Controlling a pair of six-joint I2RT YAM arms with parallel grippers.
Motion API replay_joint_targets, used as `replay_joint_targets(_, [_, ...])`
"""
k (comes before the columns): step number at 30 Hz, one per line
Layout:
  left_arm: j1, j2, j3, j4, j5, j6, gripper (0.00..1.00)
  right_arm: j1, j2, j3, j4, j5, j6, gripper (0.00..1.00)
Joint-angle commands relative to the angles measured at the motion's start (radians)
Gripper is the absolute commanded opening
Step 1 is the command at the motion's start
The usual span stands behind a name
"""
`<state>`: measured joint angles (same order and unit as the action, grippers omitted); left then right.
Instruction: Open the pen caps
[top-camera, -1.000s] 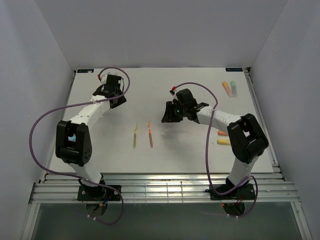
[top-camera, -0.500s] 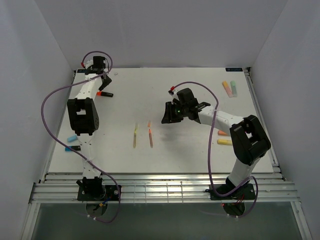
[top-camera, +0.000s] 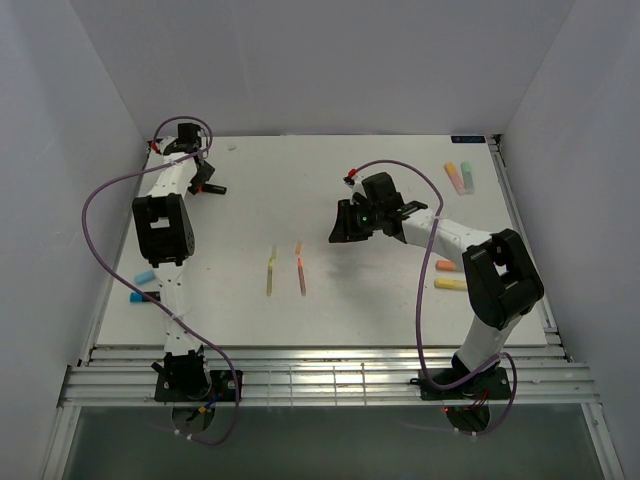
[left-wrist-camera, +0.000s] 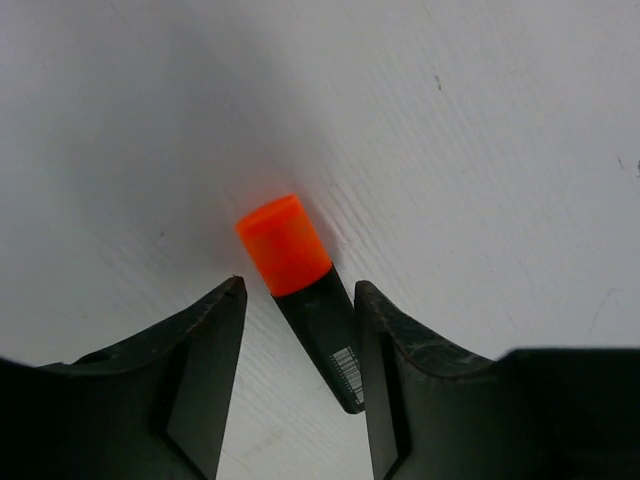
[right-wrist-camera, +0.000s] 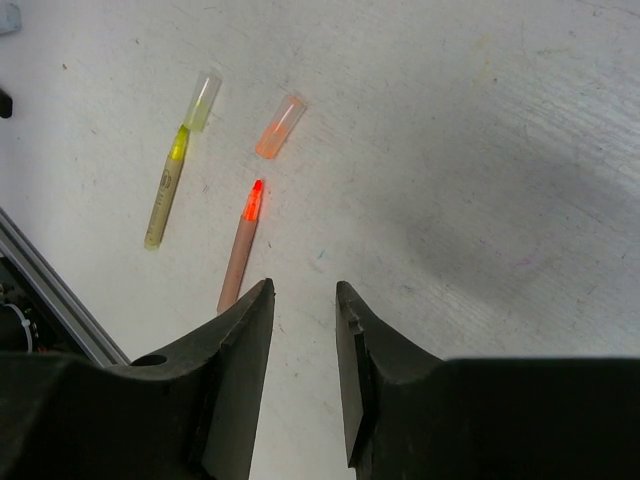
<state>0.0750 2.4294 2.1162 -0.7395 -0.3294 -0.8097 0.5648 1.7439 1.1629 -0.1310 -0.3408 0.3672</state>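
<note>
While the left gripper (left-wrist-camera: 299, 288) sits at the far left corner of the table (top-camera: 380, 310), its jaws are part open, not clamped. The black pen body (left-wrist-camera: 325, 335) lies between them, close against one finger (left-wrist-camera: 385, 345), with a clear gap to the other. Can't tell if that finger actually touches it. The orange cap (left-wrist-camera: 283, 245) is seated on that pen, poking out past the fingertips.

Right gripper (right-wrist-camera: 304, 288): narrow gap, released, nothing in it, hanging over mid-table, right of centre.

Right wrist cam only:
- The clear orange cap (right-wrist-camera: 280, 127) lies off its pen, just beyond the orange tip of the slim pen (right-wrist-camera: 238, 255).
- The clear yellow cap (right-wrist-camera: 203, 98) is at the tip of the slim yellow pen (right-wrist-camera: 162, 200). Can't tell if it's seated.
- The top cam shows both pens as thin streaks only.

Top cam only:
- Two highlighters (top-camera: 453, 172) far right.
- Two more (top-camera: 450, 284) near right, by the right arm.
- A light blue piece (top-camera: 145, 276) near left, beside the left arm.
- A blue-and-black pen (top-camera: 138, 297) just nearer than that piece.
</note>
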Motion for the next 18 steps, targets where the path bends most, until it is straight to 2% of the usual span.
replay_joint_targets(1, [-0.007, 0.000, 0.034, 0.012, -0.004, -0.019, 0.59, -0.002, -0.041, -0.014, 0.031, -0.024, -0.013, 0.37])
replay_joint_targets(9, [-0.007, 0.029, 0.053, 0.025, 0.010, -0.008, 0.64, -0.006, -0.046, -0.022, 0.041, -0.026, -0.013, 0.36])
replay_joint_targets(16, [-0.007, 0.077, 0.097, 0.019, 0.039, 0.050, 0.64, -0.014, -0.058, -0.031, 0.060, -0.027, -0.004, 0.36])
replay_joint_targets(18, [-0.007, 0.098, 0.109, 0.009, 0.056, 0.066, 0.61, -0.014, -0.060, -0.037, 0.064, -0.027, -0.001, 0.36])
